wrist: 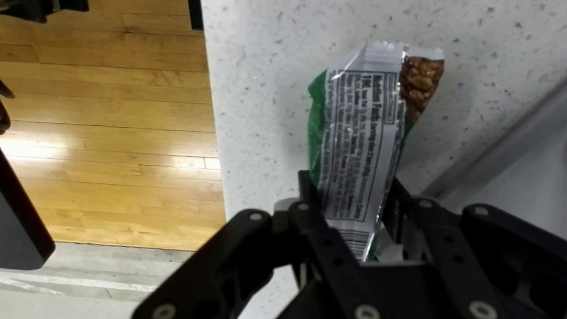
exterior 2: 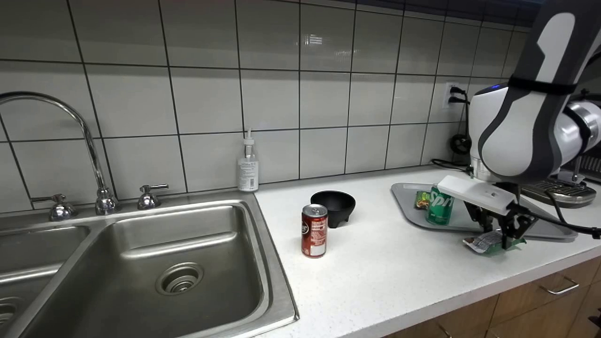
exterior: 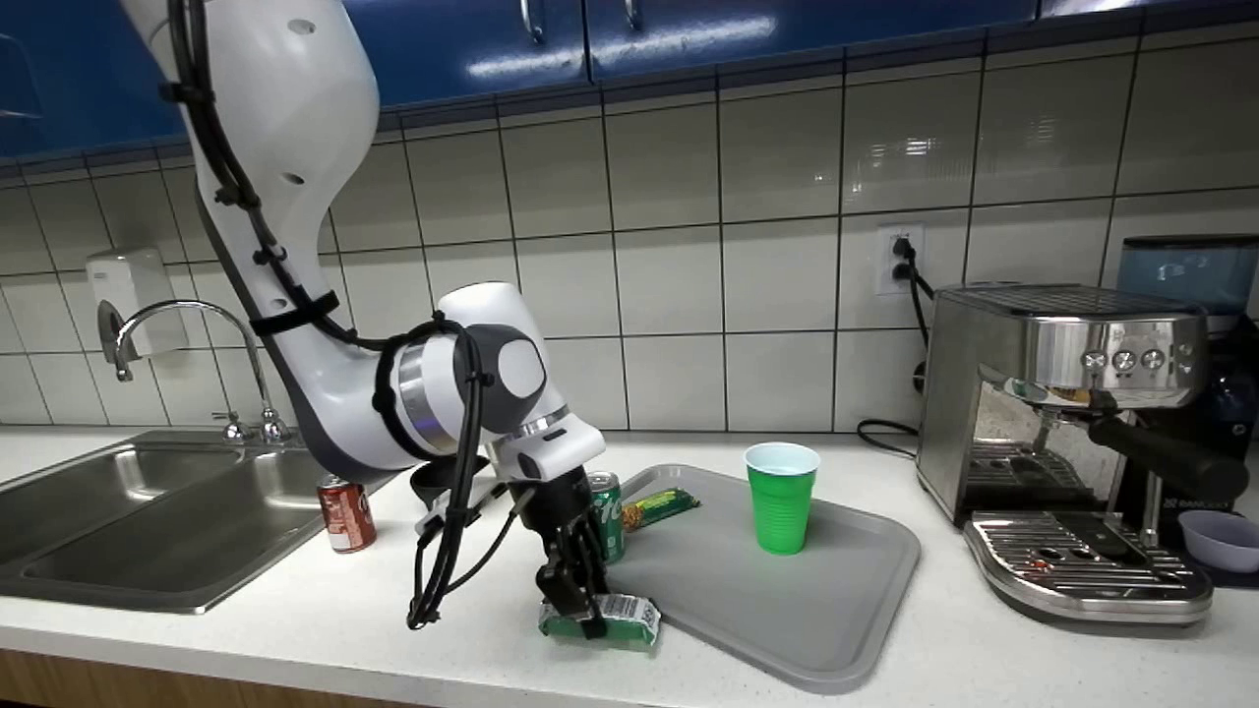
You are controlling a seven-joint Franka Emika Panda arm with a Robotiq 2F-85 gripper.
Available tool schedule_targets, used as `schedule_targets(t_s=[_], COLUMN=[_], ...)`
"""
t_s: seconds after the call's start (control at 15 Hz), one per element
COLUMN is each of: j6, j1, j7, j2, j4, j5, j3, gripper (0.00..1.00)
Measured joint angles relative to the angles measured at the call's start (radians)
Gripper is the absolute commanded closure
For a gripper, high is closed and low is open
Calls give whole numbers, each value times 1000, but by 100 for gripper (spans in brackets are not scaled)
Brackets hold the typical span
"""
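A snack bar in a green wrapper [exterior: 629, 623] is at the white counter beside the tray's front corner; it also shows in an exterior view [exterior 2: 483, 242]. In the wrist view the bar [wrist: 361, 133] shows its white nutrition label upward. My gripper [wrist: 350, 188] has one finger against each long side of the bar and is shut on it, near the barcode end. The gripper also shows in both exterior views [exterior: 590, 618] [exterior 2: 496, 237], low over the counter. Whether the bar is lifted off the counter is hard to tell. A green Sprite can [exterior: 608, 516] stands just behind the gripper.
A grey tray [exterior: 748, 610] holds a green cup [exterior: 782, 501] and another green-wrapped bar [exterior: 661, 507]. A red can [exterior 2: 314, 232] and black bowl [exterior 2: 335, 206] stand beside the sink [exterior 2: 277, 281]. An espresso machine [exterior: 1062, 393] stands beyond the tray. The counter's edge [wrist: 215, 133] is near the bar.
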Motion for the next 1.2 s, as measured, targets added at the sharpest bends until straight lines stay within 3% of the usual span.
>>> schedule_targets(t_s=[0.47,0.93,1.2], j6=[-2,-6,-6], j1=[65,53,7], j7=[-14,-81,-157], j2=[-16,-18,-18], j4=[10,76,118], j5=[-8,-7,2], j3=[-81,-92,-71], gripper=[87,87,87])
